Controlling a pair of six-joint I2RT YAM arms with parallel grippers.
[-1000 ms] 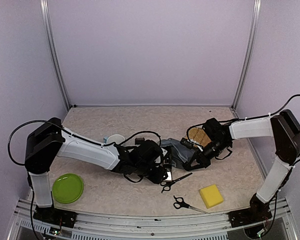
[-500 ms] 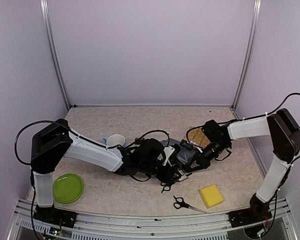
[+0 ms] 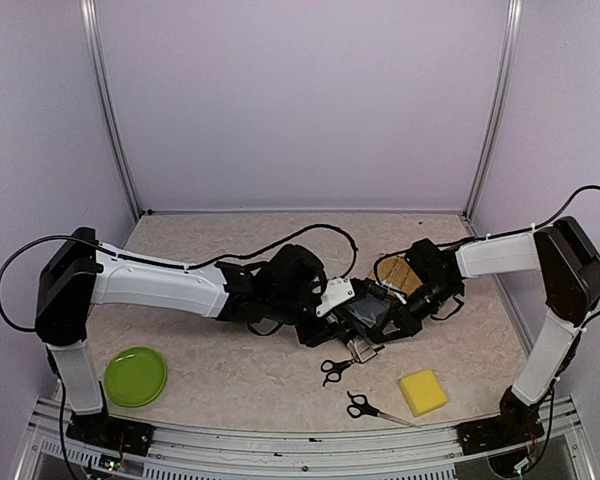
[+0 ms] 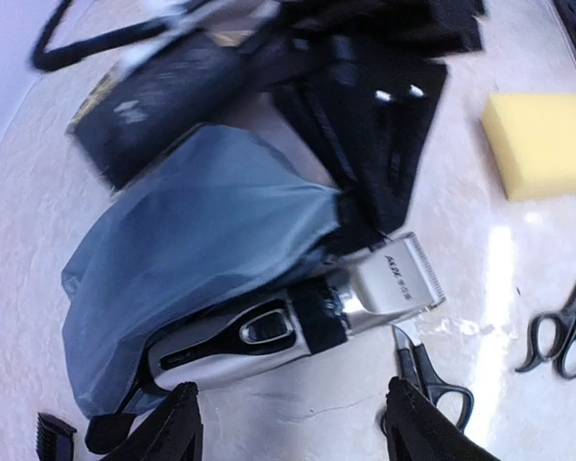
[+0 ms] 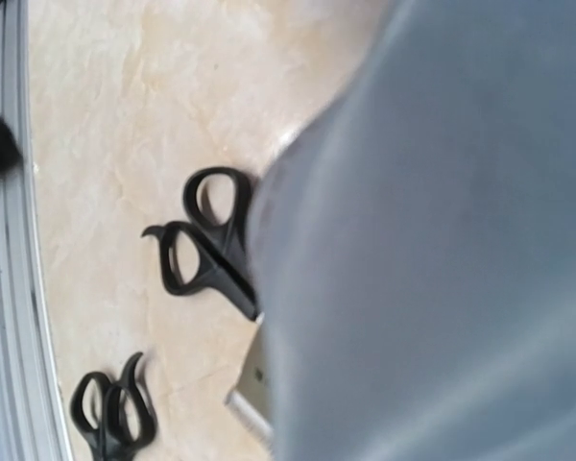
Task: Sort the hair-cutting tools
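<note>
The black-and-silver clipper [image 4: 298, 317] lies on the table with its rear end in the mouth of a grey-blue pouch [image 4: 202, 250] and its blade head sticking out [image 3: 365, 349]. My left gripper [image 4: 298, 434] is open just short of it, a finger on each side, holding nothing. One pair of black-handled scissors [image 4: 432, 373] lies by the clipper head [image 3: 332, 370], a second pair [image 3: 365, 407] nearer the front edge. A tiny black block [image 4: 53, 432] lies at the pouch's other end. My right gripper [image 3: 398, 322] is shut on the pouch [image 5: 432, 230], which hides its fingers.
A yellow sponge [image 3: 422, 391] lies at the front right, close to the second scissors. A green plate [image 3: 135, 376] sits at the front left. A wooden brush-like item [image 3: 401, 270] lies behind the right gripper. A metal rail [image 5: 10, 288] runs along the table's front edge.
My left arm has lifted and its jaws have opened wider, leaving the clipper lying at the pouch mouth. The right gripper has held its place on the pouch.
</note>
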